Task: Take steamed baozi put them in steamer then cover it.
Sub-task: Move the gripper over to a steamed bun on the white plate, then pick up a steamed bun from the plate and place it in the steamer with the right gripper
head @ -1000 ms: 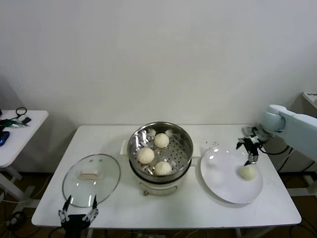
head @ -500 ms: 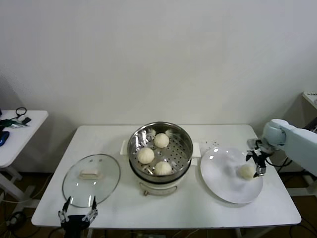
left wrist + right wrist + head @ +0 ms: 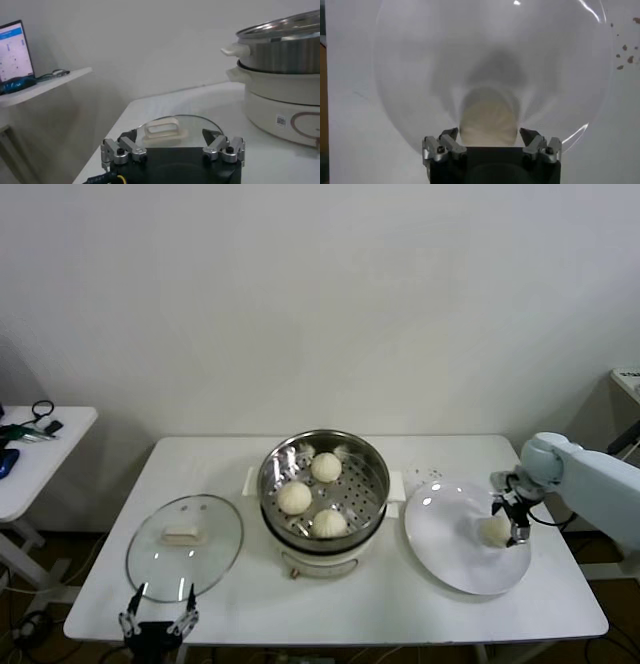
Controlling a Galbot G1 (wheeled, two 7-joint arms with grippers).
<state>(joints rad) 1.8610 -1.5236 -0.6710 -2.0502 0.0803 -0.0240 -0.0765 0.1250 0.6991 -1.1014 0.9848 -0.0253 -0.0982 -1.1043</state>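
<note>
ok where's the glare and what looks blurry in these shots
Head view: bright highlights on the round white plate and the shiny steel steamer basket. Right wrist view: the cream-white bun between the right gripper fingers is soft, shadowed. Left wrist view: sharp.

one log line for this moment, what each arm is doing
right end effector: straddling last bun on plate | left end effector: idle, open, near lid | steamer: three buns

Head camera: high, facing down over my table (image 3: 400, 604). Left wrist: low, near the cover (image 3: 175, 131). Right wrist: close above the plate (image 3: 410, 100); head view shares both.
</note>
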